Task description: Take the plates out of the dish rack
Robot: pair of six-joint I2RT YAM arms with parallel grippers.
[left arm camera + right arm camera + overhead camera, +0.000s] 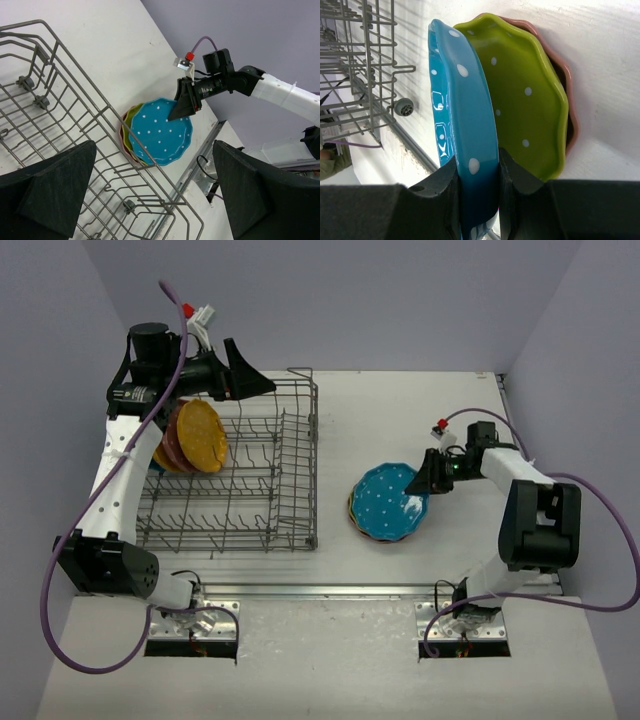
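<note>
The right gripper (422, 478) is pinching the blue plate (392, 502) by its edge, laying it on the lime plate (520, 100) underneath. Letting go gently is coming next. The left gripper (250, 380) is hanging wide open above the orange plates (200, 435) in the dish rack (290, 460).

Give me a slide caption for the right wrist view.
Right claw clamped on the blue plate, tilted above the lime plate and pink plate, dish rack nearby.
</note>
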